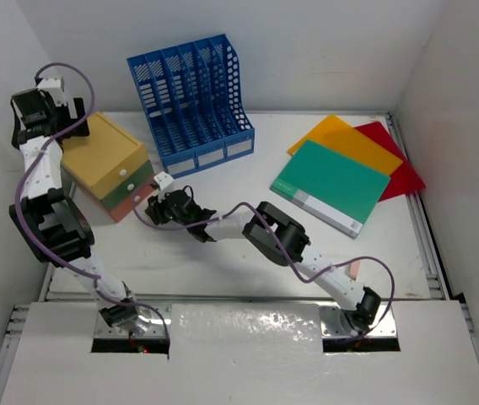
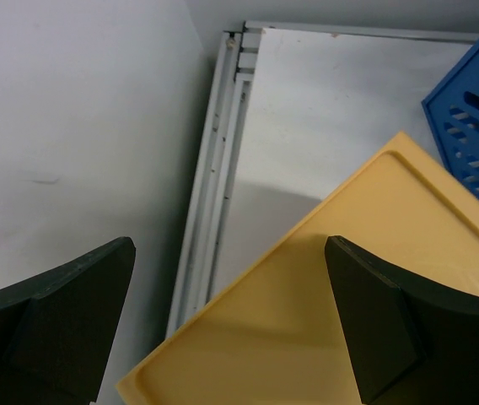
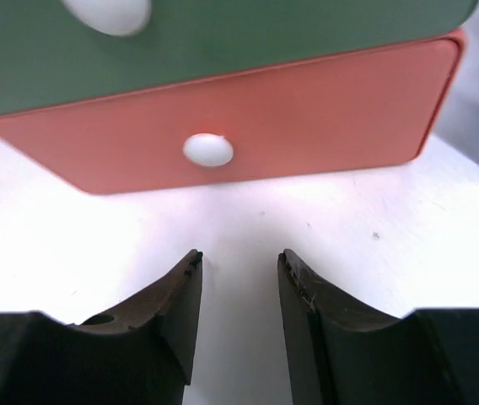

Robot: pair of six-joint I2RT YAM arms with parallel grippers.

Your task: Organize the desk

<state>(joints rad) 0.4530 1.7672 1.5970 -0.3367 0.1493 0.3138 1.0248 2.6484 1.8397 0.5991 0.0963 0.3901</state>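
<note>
Right gripper (image 3: 239, 257), jaws part-open and empty, faces orange drawer (image 3: 324, 101) near the desk (image 1: 180, 270) left edge; probably light, free-sliding, so pinch its small smooth knob (image 3: 207, 149); left gripper (image 2: 229, 253) spread wide, empty.

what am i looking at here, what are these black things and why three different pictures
Two robot arms are bolted at the near edge of a white desk. The wide picture comes from a fixed camera above and behind them; the other two come from a camera on each wrist, so the black shapes are that arm's own fingers. On the desk are a blue file rack, a small drawer box and three overlapping folders. The left hand hangs wide open over the box's yellow top. The right hand, partly open, points at the white knob of the orange drawer. Neither holds anything.
</note>
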